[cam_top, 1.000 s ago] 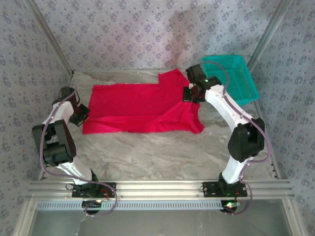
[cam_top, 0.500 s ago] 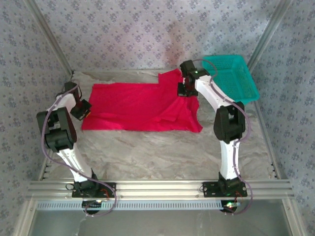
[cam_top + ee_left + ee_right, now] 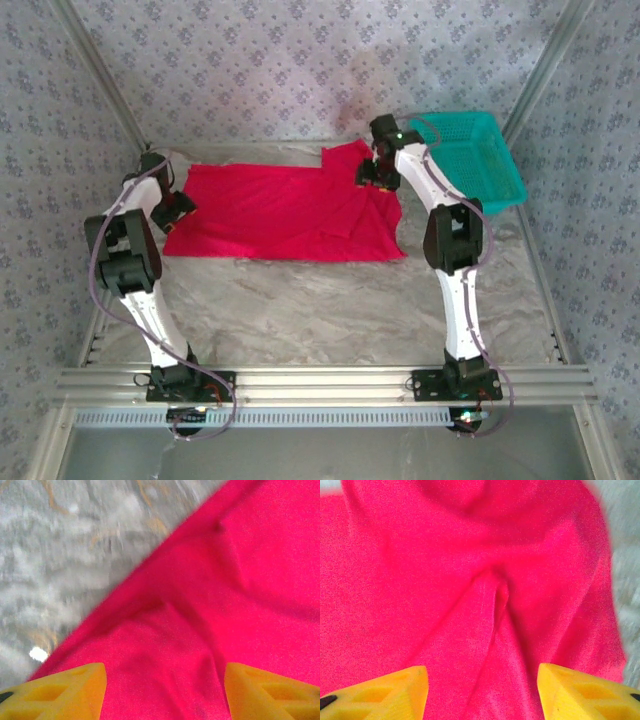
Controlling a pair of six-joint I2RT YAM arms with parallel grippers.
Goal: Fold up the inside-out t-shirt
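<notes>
1. Nearest me, the silver ribbed aluminium rail (image 3: 320,380) carries both arm bases. Beyond it is bare grey marble-patterned table (image 3: 320,310).
2. The plain bright red short-sleeved cloth t-shirt (image 3: 280,215) lies flat on the far half of the table. Its long axis runs left to right, parallel to the rail. One flap, probably a sleeve, sticks out toward the far side at the right end. I cannot make out the collar or tag, so I cannot tell which end is the neck.
3. The left gripper (image 3: 178,207) is at the shirt's left edge and the right gripper (image 3: 372,175) is over its far right corner, by the flap.
4. Left wrist view: the left gripper (image 3: 165,690) is released. Its yellow wedge-shaped fingertips (image 3: 65,692) stand wide apart with cloth lying loose below them and nothing pinched. This view adds detail the overhead lacks: the shirt's edge (image 3: 150,580) cuts diagonally across grey table, with a soft crease in the cloth just inside it.
5. Right wrist view: the right gripper (image 3: 482,690) is likewise released, its fingertips (image 3: 580,690) spread. A raised fold ridge in the shirt (image 3: 492,600) lies between them, too fine to see from above. A thin strip of table shows at the right edge.
6. Farther back, a teal plastic mesh basket (image 3: 500,170) sits at the far right corner, just beside the right arm and apart from the shirt. It shows in the overhead view alone.
7. Farthest is the blue-grey patterned backdrop (image 3: 250,60).
</notes>
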